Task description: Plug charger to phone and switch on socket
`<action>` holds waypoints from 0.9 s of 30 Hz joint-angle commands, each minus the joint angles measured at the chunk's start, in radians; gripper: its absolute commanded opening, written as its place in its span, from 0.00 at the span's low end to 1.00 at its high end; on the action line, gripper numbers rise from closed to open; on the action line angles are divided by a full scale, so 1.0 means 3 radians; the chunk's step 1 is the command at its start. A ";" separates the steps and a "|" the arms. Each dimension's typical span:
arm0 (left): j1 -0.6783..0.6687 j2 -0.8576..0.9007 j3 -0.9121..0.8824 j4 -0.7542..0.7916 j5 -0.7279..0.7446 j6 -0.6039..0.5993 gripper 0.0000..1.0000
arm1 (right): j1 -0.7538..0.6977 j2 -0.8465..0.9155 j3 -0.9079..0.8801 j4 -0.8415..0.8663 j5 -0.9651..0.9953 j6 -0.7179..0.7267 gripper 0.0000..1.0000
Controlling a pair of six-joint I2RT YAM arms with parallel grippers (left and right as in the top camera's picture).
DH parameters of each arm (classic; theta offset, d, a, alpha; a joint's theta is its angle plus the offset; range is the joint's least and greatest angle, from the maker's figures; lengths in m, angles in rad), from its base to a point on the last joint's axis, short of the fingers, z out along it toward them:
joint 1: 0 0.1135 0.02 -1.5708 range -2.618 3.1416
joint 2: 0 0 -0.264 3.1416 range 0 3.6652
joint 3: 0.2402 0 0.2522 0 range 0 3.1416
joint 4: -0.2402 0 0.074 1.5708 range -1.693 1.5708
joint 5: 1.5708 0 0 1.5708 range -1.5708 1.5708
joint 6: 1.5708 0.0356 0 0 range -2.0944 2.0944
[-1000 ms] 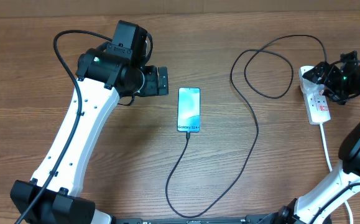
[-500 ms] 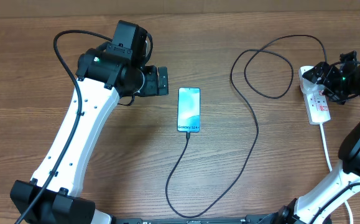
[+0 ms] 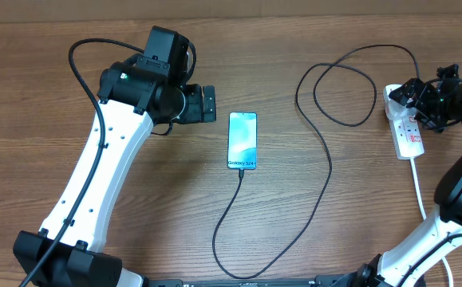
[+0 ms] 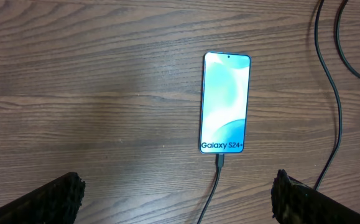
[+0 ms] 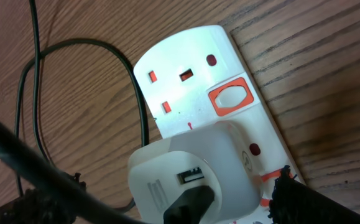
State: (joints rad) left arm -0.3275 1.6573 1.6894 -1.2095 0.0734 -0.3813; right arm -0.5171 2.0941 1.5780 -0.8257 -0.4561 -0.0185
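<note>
my left gripper [image 3: 208, 104] hung wide open just left of the phone [image 3: 242, 140], which lay flat with the charger [image 3: 327, 185] plugged into its bottom edge. my right gripper [image 3: 412, 97] stood released over the socket's [image 3: 409, 137] far end, grasping nothing.

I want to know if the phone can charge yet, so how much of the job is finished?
Done: the charger tip sits in the phone, and its other end is plugged in at the socket. In hand: the right claw hangs open over the socket, holding nothing. Left: pressing the switch by that plug; it is mostly hidden, so I cannot tell if it is on.
</note>
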 commanded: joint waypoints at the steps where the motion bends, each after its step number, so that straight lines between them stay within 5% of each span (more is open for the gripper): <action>1: -0.0006 0.0017 0.0013 -0.0005 -0.0034 0.0075 0.99 | 0.0009 0.0067 -0.0024 0.0008 -0.0004 -0.0018 1.00; 27: -0.0006 0.0017 0.0013 -0.0005 -0.0034 0.0075 1.00 | 0.0267 0.0272 -0.0024 -0.0081 -0.0050 0.0000 0.99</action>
State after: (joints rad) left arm -0.3275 1.6573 1.6894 -1.2098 0.0734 -0.3813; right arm -0.4824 2.1239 1.5932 -0.8345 -0.4294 -0.0349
